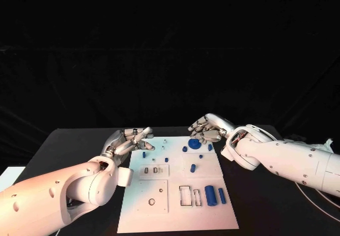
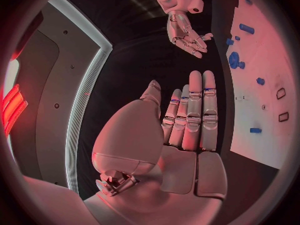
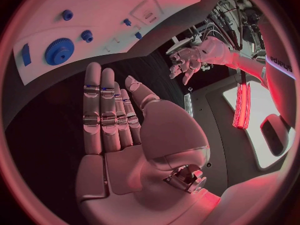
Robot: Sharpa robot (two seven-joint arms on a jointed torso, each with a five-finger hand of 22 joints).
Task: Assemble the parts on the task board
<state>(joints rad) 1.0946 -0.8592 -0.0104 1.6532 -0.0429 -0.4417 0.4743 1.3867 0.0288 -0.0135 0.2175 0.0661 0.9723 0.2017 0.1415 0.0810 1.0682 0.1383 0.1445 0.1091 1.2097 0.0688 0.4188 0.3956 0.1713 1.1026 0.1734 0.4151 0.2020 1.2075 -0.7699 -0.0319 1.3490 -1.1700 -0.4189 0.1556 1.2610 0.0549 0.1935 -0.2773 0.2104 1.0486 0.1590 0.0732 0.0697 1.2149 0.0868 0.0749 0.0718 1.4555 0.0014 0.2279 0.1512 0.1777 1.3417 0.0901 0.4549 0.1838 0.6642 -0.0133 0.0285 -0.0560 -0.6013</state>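
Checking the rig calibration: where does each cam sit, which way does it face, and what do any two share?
Head: on the robot's head, looking down at the board; both arms enter, left hand and right hand at its far corners.
Left wrist: behind the left hand, facing along the open palm; the board lies beside it.
Right wrist: behind the right hand, palm open, board beyond the fingers.
Shared: the blue gear appears in all three.

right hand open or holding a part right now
Open. The right hand has its fingers stretched out straight with a bare palm, above the blue gear on the task board.
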